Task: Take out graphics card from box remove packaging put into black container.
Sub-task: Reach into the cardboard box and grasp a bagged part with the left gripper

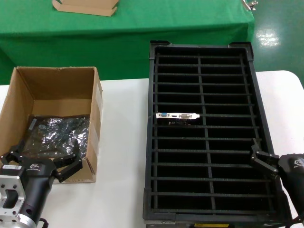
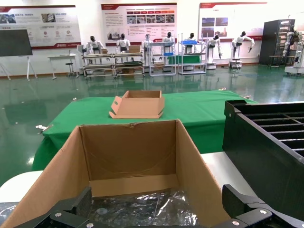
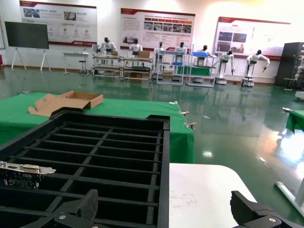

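Two arms: you have both low at the near edge, one on each side of the work.
Table [image 1: 121,142]: white; it carries the black container and the box side by side, with a green-draped table [image 1: 142,19] behind.
Black container [image 1: 202,95]: large ribbed tray on your right half of the table, slots in two columns.
Box [image 1: 52,85]: open brown carton to the left of the container, apart from it.
Flat cardboard tray [image 1: 85,6]: tan, shallow, on the green cloth well behind the box.
Packaging [image 1: 59,133]: dark crinkled shiny bag lying on the box floor.
Left gripper [image 1: 45,160]: your jaws stand wide apart over the near wall of the box, above the bag and holding nothing.
Right gripper [image 1: 262,159]: at the container's near right rim; jaws apart in the wrist view [image 3: 166,213], nothing between them.
Graphics card [image 1: 178,117]: stands on edge in a left-column slot about midway down the container, silver bracket uppermost, free of the bag.
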